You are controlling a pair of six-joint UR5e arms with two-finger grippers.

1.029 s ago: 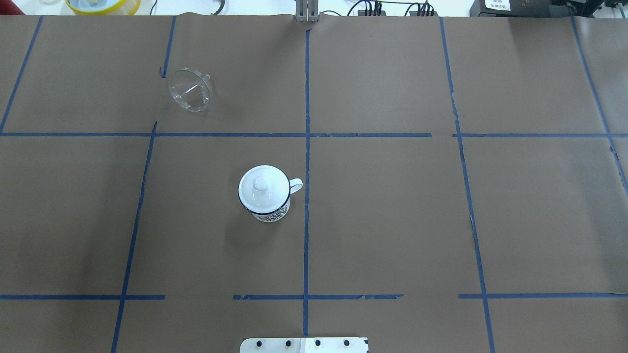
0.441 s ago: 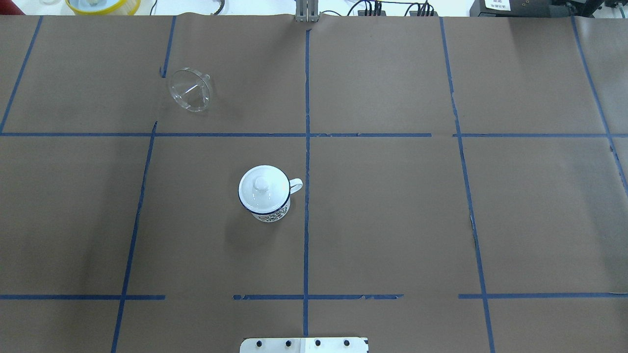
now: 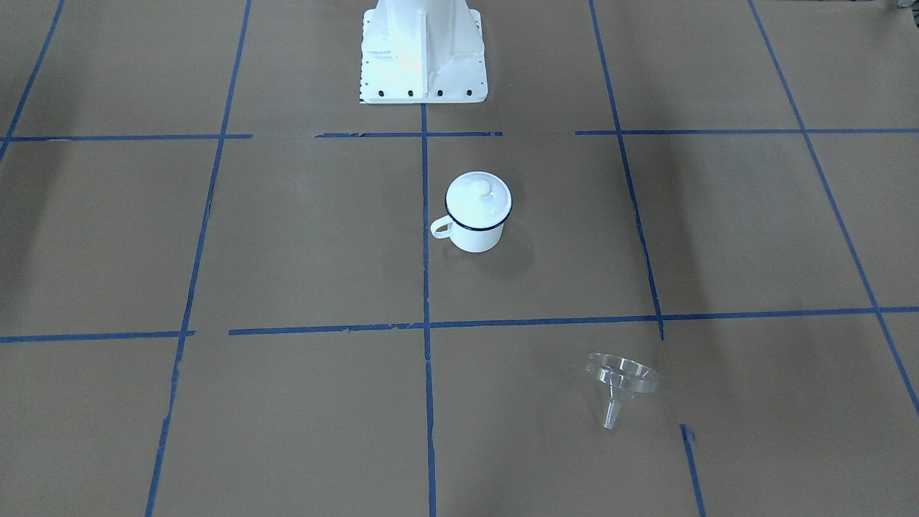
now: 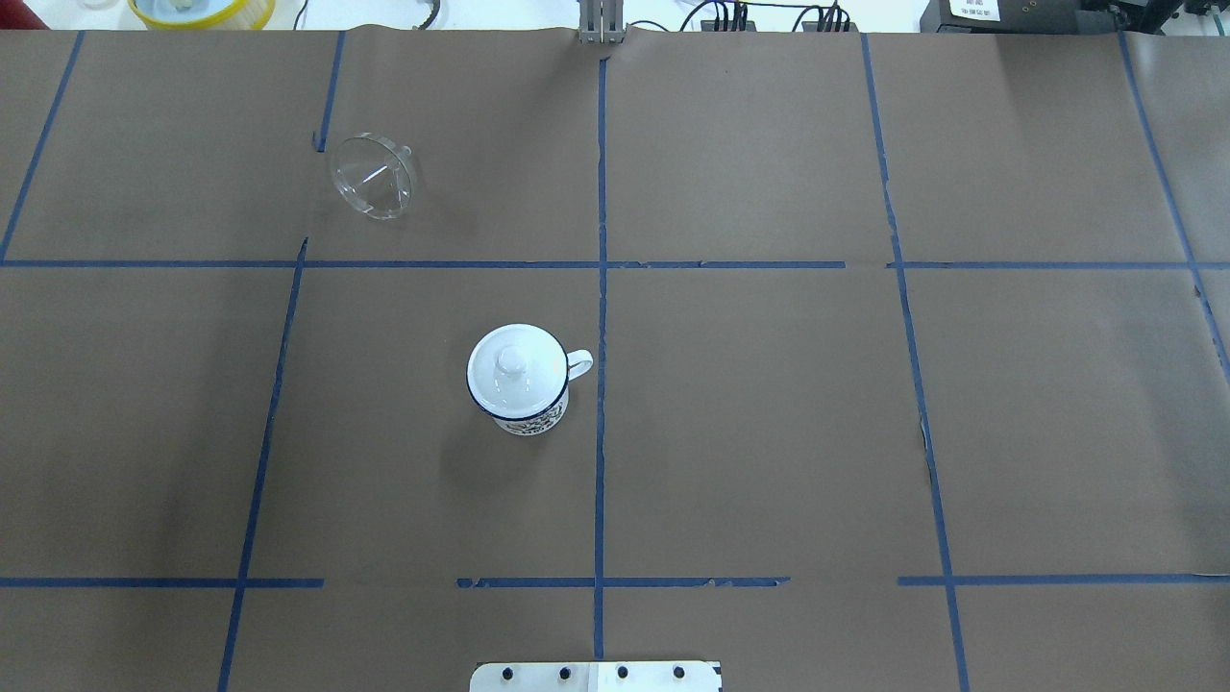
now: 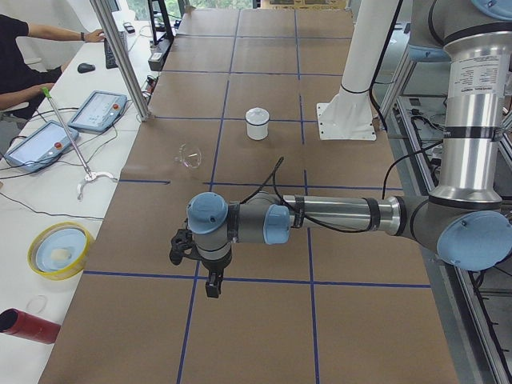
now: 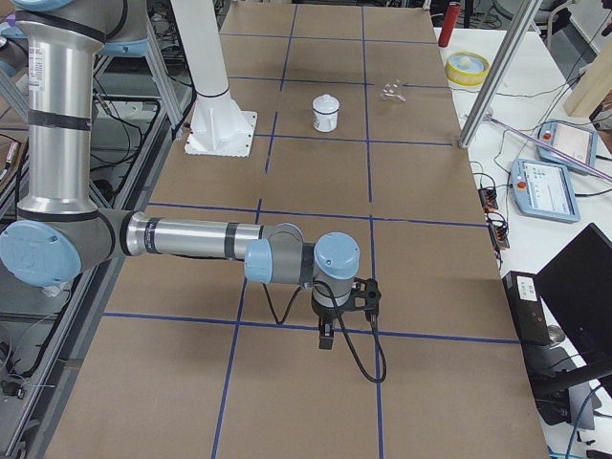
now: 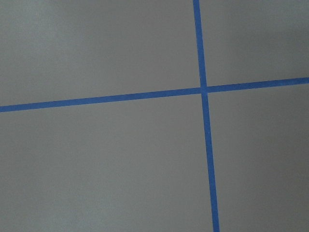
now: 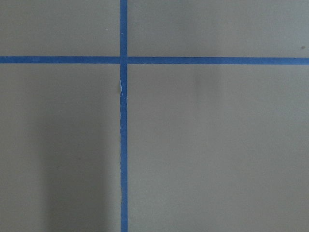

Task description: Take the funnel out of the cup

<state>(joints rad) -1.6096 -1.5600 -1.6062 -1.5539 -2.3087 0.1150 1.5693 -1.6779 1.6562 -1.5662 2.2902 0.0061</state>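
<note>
The clear funnel (image 4: 373,178) lies on its side on the brown paper at the far left, well apart from the cup; it also shows in the front view (image 3: 622,380). The white cup (image 4: 533,415) with a dark blue rim stands near the table's middle, handle to the right, with a white knobbed lid (image 4: 512,370) on it. My left gripper (image 5: 211,286) and right gripper (image 6: 326,337) hang over bare paper at the table's ends and show only in the side views; I cannot tell whether they are open or shut. Both wrist views show only paper and blue tape.
The white robot base (image 3: 423,50) stands at the table's near edge. A yellow bowl (image 5: 60,250), a red cylinder (image 5: 28,326) and tablets (image 5: 100,110) lie on the operators' bench beyond the far edge. Blue tape lines grid the paper.
</note>
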